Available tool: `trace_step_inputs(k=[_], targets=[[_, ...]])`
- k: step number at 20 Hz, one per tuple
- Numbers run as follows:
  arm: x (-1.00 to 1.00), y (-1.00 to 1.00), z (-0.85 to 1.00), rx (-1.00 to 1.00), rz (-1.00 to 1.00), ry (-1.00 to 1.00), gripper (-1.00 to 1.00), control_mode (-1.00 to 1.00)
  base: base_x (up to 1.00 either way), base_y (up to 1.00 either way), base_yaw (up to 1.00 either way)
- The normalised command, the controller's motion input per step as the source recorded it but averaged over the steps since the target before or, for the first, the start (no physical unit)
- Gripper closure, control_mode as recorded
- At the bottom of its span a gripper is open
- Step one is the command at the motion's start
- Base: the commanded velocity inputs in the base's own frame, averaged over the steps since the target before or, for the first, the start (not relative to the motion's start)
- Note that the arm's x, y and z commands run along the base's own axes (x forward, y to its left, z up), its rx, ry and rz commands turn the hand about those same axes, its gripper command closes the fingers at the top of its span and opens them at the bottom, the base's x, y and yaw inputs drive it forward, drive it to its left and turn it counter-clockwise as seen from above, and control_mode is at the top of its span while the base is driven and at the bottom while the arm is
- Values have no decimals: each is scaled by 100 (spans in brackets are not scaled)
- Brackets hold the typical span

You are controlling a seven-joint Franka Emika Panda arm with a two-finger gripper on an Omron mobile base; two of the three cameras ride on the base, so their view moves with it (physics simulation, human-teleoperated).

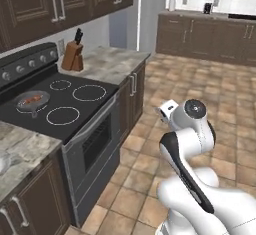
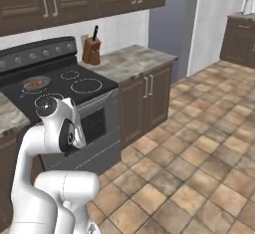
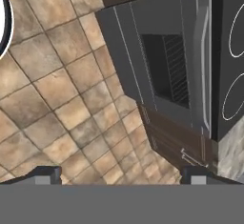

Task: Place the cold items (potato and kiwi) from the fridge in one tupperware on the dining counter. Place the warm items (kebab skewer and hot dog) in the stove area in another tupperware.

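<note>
A grey pan (image 1: 32, 100) (image 2: 36, 83) sits on the back left burner of the black stove (image 1: 75, 110) (image 2: 87, 94), holding reddish-brown food too small to tell as kebab skewer or hot dog. My gripper (image 3: 121, 174) is open, its two dark fingertips (image 3: 47, 173) far apart with nothing between them. It hangs over the tiled floor, looking down at the oven door (image 3: 167, 70) in the stove's front. The arm is folded up in front of the stove (image 1: 187, 139) (image 2: 57, 126). Potato, kiwi, fridge, tupperware and dining counter are out of view.
A wooden knife block (image 1: 73, 54) (image 2: 91, 49) stands on the stone counter (image 1: 115, 61) (image 2: 132, 61) beyond the stove. Dark cabinets run below and above. A pale object (image 1: 2, 161) is cut off at the near counter's edge. Tiled floor (image 2: 199, 148) stretches to the right.
</note>
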Motion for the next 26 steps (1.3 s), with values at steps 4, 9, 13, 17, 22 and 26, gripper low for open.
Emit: trace_step_inputs(k=[4, 9, 13, 17, 22, 26], targets=[[0, 0, 0, 0, 0, 0, -100, 100, 87, 0, 37], [0, 0, 0, 0, 0, 0, -100, 100, 77, 0, 40], [0, 0, 0, 0, 0, 0, -100, 100, 67, -6, 51], [0, 0, 0, 0, 0, 0, -100, 100, 45, -20, 51], [0, 0, 0, 0, 0, 0, -100, 100, 29, -32, 43], [0, 0, 0, 0, 0, 0, -100, 100, 35, -30, 37]])
